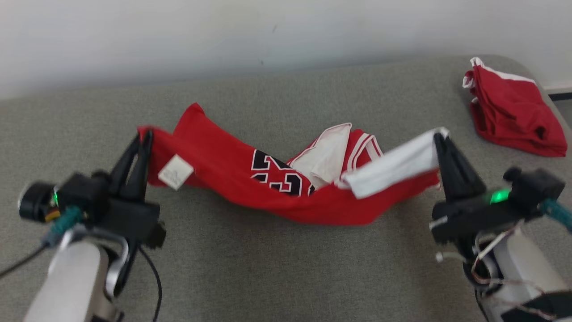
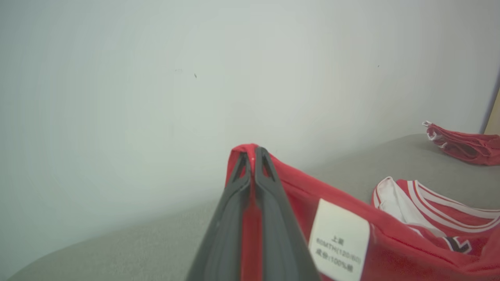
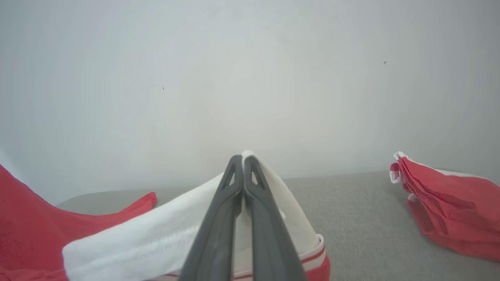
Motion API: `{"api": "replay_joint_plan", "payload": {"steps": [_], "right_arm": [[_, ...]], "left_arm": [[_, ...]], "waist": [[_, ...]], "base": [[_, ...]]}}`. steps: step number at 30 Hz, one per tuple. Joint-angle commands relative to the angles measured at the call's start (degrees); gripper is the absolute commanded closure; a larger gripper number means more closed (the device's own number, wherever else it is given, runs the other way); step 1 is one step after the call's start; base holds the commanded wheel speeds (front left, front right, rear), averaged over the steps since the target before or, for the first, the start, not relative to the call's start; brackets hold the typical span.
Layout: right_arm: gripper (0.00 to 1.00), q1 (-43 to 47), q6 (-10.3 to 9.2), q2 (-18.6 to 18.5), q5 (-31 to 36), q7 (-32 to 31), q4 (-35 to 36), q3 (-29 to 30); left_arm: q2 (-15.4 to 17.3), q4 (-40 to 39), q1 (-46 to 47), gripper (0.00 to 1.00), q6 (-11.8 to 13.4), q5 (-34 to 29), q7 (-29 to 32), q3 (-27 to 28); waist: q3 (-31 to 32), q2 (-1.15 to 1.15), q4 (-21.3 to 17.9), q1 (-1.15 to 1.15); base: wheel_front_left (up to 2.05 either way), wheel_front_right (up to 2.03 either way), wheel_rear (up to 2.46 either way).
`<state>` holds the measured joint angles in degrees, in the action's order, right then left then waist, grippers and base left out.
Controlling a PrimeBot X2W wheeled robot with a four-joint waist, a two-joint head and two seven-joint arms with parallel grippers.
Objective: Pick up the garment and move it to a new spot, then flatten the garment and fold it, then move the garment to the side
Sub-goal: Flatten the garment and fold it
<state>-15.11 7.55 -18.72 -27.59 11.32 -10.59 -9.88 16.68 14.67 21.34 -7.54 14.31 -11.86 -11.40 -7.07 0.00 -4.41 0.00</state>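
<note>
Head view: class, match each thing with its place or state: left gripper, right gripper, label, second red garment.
Things:
1 left gripper
2 right gripper
3 label
4 second red garment

States:
a lies apart, far right
b shut on the jersey's white part
c shut on the jersey's red edge
d white, hanging beside the left gripper

Pairs: 1-c; 2-b; 3-d; 4-a

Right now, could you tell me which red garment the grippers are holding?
The numbered red jersey, strung between the left gripper and right gripper; the other red garment lies folded alone, far right.
</note>
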Motion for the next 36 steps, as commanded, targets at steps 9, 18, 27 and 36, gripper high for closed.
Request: {"api": "replay_joint_plan", "payload": {"steps": [9,18,27,36], "right_arm": [[1.0,-33.1,-0.16,-2.2,-5.6,-4.9,-5.6,-1.3],[1.0,-67.5,-0.16,-3.3,-9.8,-9.7,-16.5,-3.5],[1.0,-88.1,-0.16,-3.5,-10.5,-10.5,-28.1,-6.1],[1.0,-99.7,-0.16,-3.6,-9.7,-9.6,-35.5,-10.3]], "left_arm": [[8.7,0.5,31.9,1.0,0.2,7.8,7.3,-9.1],[12.1,10.4,64.1,1.0,0.1,15.7,10.3,-13.3],[10.7,21.8,83.4,1.0,0.2,18.4,8.2,-17.7],[9.9,30.0,93.9,1.0,0.1,22.4,4.6,-22.6]], "waist": [[-14.6,0.0,0.0,0.0],[-26.5,0.0,-1.1,0.0],[-30.9,0.0,-1.5,0.0],[-33.0,0.0,-1.2,0.0]], "base": [[0.0,0.0,0.0],[0.0,0.0,0.0],[0.0,0.0,0.0],[0.0,0.0,0.0]]}}
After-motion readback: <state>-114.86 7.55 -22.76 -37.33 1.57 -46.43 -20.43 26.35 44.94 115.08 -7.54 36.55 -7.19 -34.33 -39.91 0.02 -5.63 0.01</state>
